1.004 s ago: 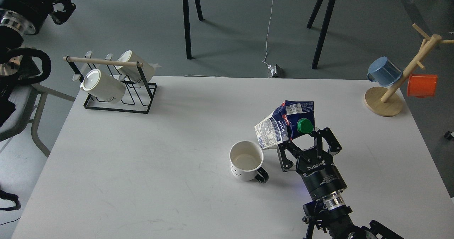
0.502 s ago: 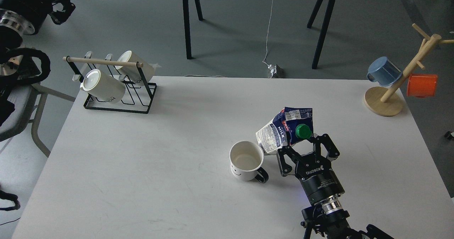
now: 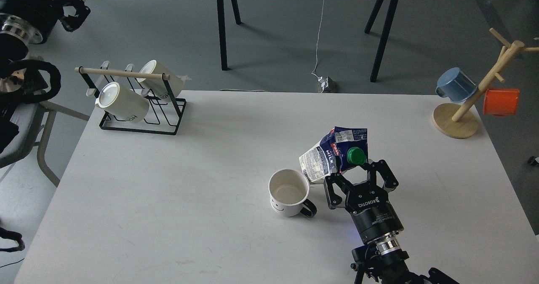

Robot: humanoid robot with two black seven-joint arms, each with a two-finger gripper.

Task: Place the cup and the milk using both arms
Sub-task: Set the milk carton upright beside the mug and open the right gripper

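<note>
The cup (image 3: 288, 192), a white mug with a black handle and a smiley face, stands upright on the white table (image 3: 168, 199), right of centre. The milk (image 3: 327, 156), a dark blue and white carton with a green cap, is tilted left, its lower corner against the cup's rim. My right gripper (image 3: 354, 172) comes in from the bottom edge, just right of the cup, and is shut on the carton's upper part. My left gripper (image 3: 75, 11) is dark and small at the top left, off the table; its fingers cannot be told apart.
A black wire rack (image 3: 139, 119) with two white lettered mugs stands at the table's back left. A wooden mug tree (image 3: 457, 124) with a blue cup (image 3: 455, 84) and an orange cup (image 3: 501, 101) stands at the back right. Black table legs stand beyond.
My right gripper has drawn back and to the left with the tilted milk. The carton now presses the cup, which has shifted slightly left. The left arm has barely moved.
</note>
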